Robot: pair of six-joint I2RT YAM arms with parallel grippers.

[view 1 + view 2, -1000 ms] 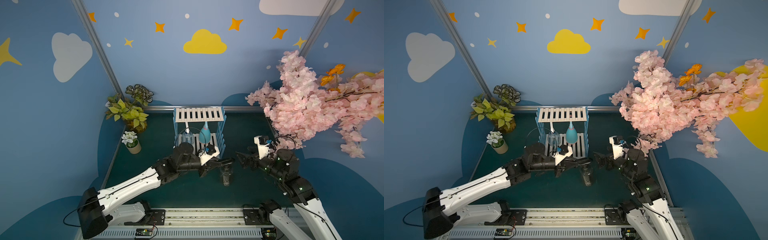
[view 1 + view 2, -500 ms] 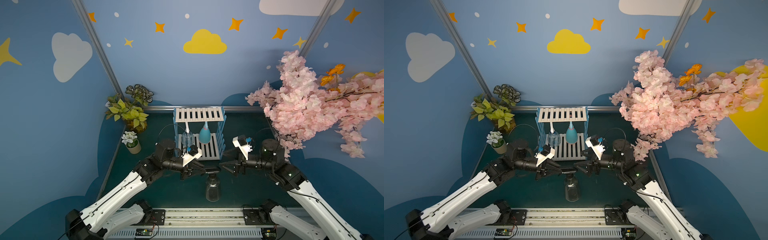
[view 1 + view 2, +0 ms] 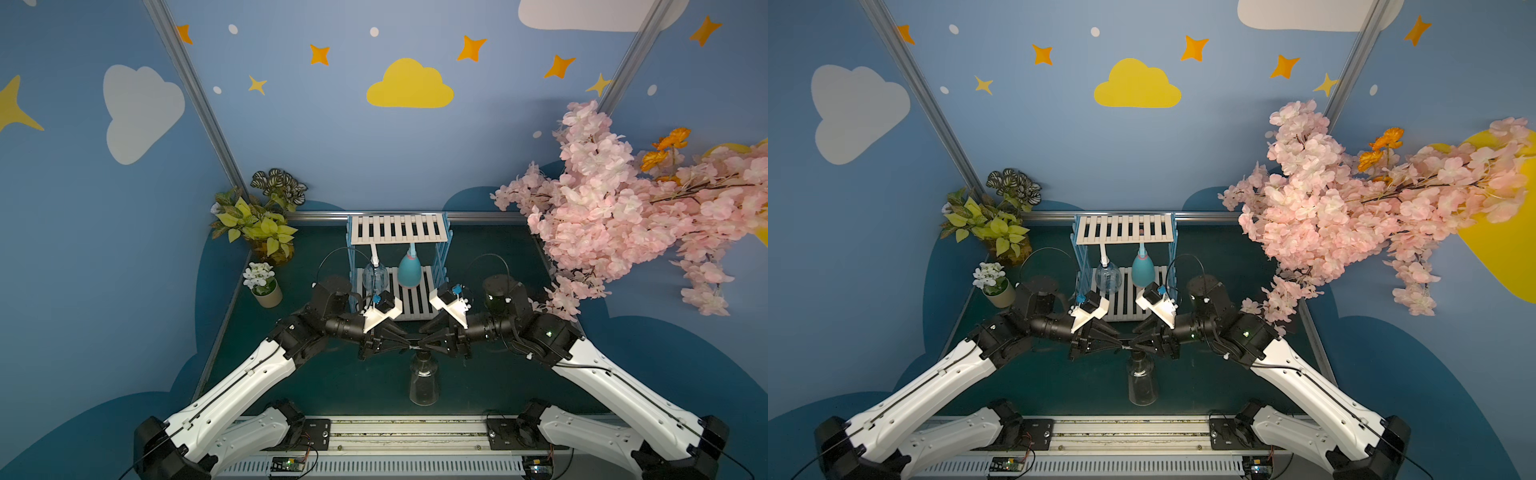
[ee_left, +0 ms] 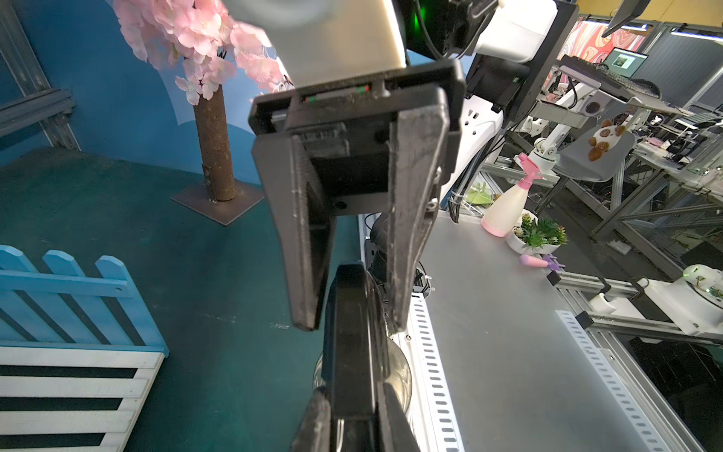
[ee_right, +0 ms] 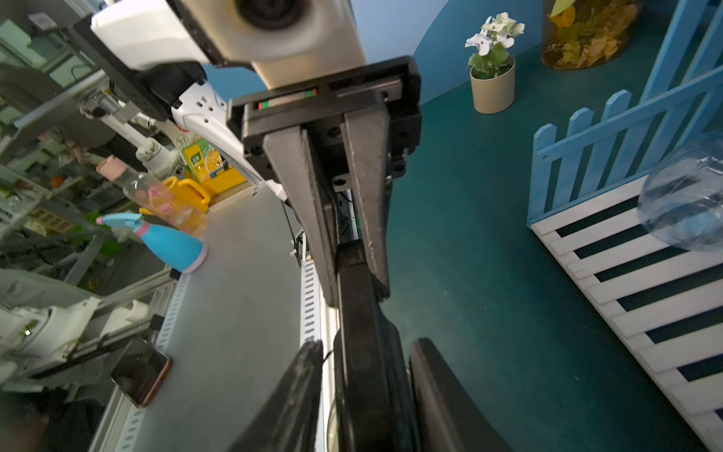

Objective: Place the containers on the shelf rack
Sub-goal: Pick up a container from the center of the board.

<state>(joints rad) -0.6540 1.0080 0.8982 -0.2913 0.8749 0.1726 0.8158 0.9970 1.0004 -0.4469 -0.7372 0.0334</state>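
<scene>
The left gripper (image 3: 404, 345) is pinching the black trigger head of the dark smoky round-bellied bottle (image 3: 423, 384), with its fingers pressed together on it. The bottle is sitting upright between the two grippers, its long axis vertical and its belly below them. The right gripper (image 3: 435, 345) is meeting the left one tip to tip from the opposite side. Its jaws are straddling the same head, but I cannot tell whether they are gripping yet. The two-tier, white-slatted, blue-framed shelf rack (image 3: 399, 229) is standing straight behind the bottle, about equally near both arms. It is holding the clear bottle (image 3: 375, 277) and the teal bottle (image 3: 409, 274) on its lower shelf.
</scene>
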